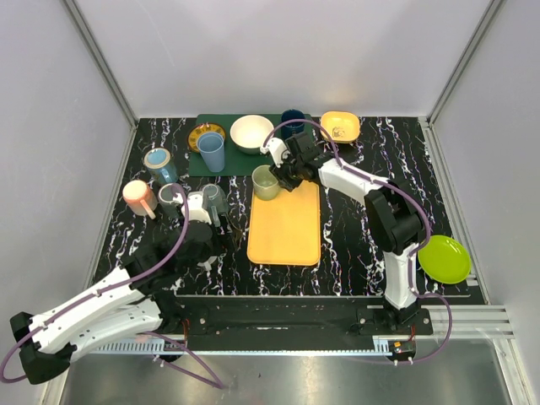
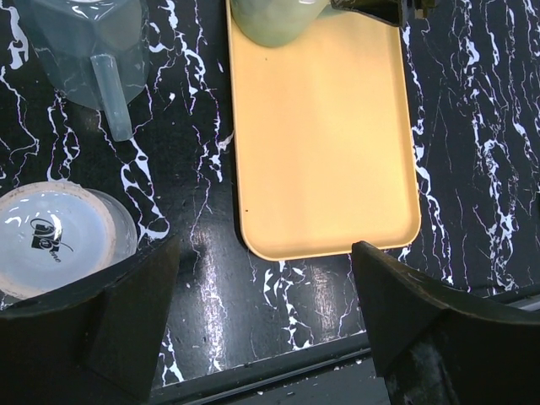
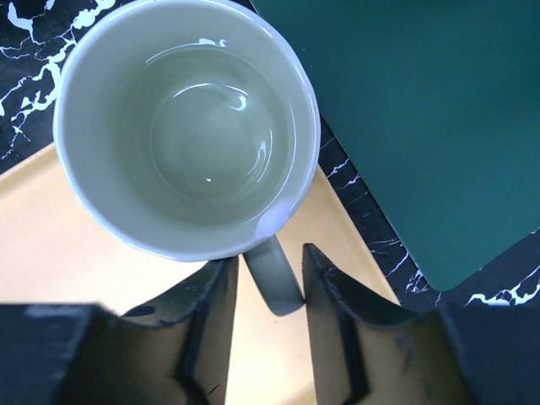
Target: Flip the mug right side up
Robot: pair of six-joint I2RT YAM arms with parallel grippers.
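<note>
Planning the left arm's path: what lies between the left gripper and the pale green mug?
In the left wrist view, only the bare yellow tray and a strip of marbled table lie between the left gripper and the mug.

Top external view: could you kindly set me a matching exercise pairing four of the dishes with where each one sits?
Things:
1. pale green mug
2. white bowl
3. lime plate
4. pink cup

Places:
A. on the dark green mat
B. at the far left corner of the yellow tray
C. near the left edge of the table
D. near the table's right edge

Pairs: 1-B, 2-A, 3-D, 4-C.
</note>
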